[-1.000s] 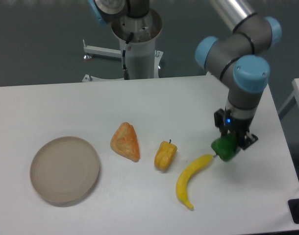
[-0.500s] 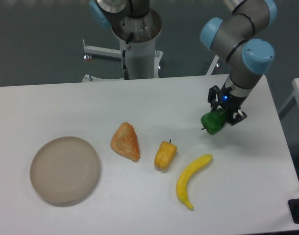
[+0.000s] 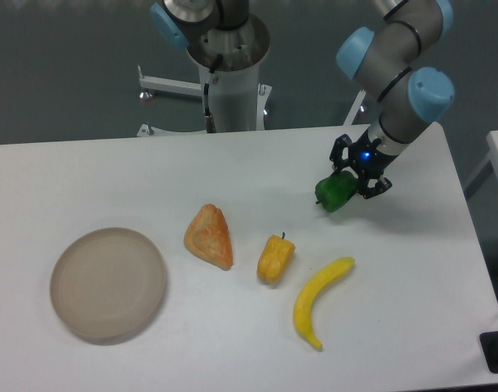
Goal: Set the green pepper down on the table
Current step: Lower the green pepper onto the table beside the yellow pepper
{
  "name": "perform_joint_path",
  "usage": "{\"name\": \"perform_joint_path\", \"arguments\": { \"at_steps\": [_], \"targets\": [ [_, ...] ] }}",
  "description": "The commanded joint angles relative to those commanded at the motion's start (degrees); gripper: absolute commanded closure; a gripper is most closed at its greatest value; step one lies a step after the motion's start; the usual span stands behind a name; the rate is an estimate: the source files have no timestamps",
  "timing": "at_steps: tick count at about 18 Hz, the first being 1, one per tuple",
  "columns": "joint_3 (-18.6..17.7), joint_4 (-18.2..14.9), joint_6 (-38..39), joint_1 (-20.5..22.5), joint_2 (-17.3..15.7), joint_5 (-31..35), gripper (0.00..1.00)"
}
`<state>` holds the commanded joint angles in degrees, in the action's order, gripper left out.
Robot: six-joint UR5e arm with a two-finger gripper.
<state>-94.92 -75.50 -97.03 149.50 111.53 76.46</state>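
Note:
The green pepper (image 3: 335,193) is small, glossy and bright green. My gripper (image 3: 347,184) is shut on it and holds it just above the white table (image 3: 445,327), at the right rear part of the tabletop. The pepper sticks out to the lower left of the fingers. I cannot tell whether it touches the table.
A yellow banana (image 3: 317,300) lies in front of the gripper. An orange-yellow pepper (image 3: 275,259) and an orange wedge-shaped toy (image 3: 210,235) sit mid-table. A round beige plate (image 3: 108,282) lies at the left. The arm's base column (image 3: 229,77) stands behind the table.
My gripper has carried the green pepper down and to the left, away from the banana's tip toward the back of the table.

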Motion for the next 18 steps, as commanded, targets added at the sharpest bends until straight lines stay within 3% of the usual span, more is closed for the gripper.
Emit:
{"name": "perform_joint_path", "arguments": {
  "at_steps": [18],
  "targets": [
    [-0.3,1.2,-4.3,-0.1,1.1,-0.6,0.53]
  ]
}}
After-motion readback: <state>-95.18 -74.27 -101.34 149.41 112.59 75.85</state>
